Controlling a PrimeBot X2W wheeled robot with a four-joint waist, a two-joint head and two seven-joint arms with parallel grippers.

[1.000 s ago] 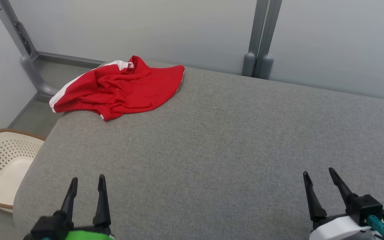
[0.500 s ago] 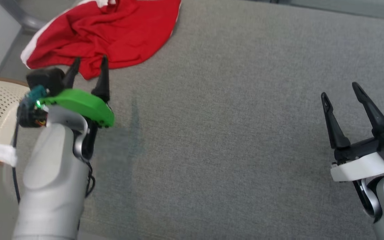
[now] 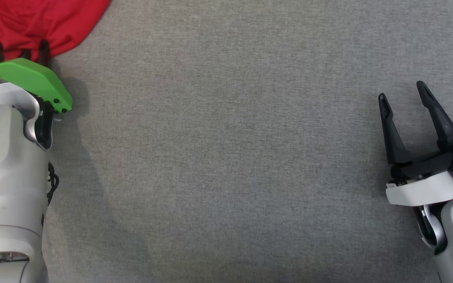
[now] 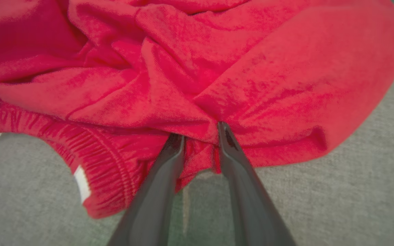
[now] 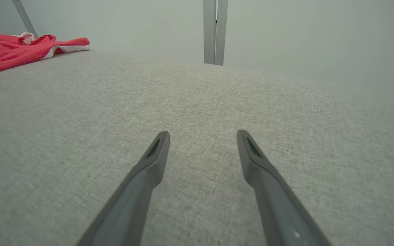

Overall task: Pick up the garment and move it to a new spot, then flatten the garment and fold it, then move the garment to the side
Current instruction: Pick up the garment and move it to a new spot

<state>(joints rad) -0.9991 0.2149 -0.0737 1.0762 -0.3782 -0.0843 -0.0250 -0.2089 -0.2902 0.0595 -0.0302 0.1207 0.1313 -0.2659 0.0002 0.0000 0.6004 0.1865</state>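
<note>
Picking up the garment [image 4: 251,75] is the step in hand, by my reading: nothing of the move, the flattening or the folding looks done. The garment lies crumpled in a heap at the far left of the grey top [image 3: 226,157], and its near edge shows at the upper-left corner of the head view. The left gripper [image 4: 198,131] is at that near edge, low over the top. Its fingers are a narrow way apart, with a fold of red cloth between and over their tips. Whether the fold is truly pinched or only lying in the gap, I cannot tell. The right gripper [image 3: 402,91] hangs wide open over bare grey at the right, well apart from the garment and holding nothing.

The next move, I judge, calls for a firm close on that fold. Then comes a lift high enough for the hanging cloth to come free before it is carried toward the middle. The grip seems to be on a bunched layer rather than a clean edge, so cloth may slip out or only one layer may rise. A gathered band [image 4: 108,160] with a white tab [image 4: 80,177] lies just left of the fingers in the left wrist view and could drag.

The stretch of top between the two grippers is bare, so the way to the middle looks open. Past the far edge, the right wrist view shows a pale wall and a grey post [image 5: 215,32], well apart from the work.
</note>
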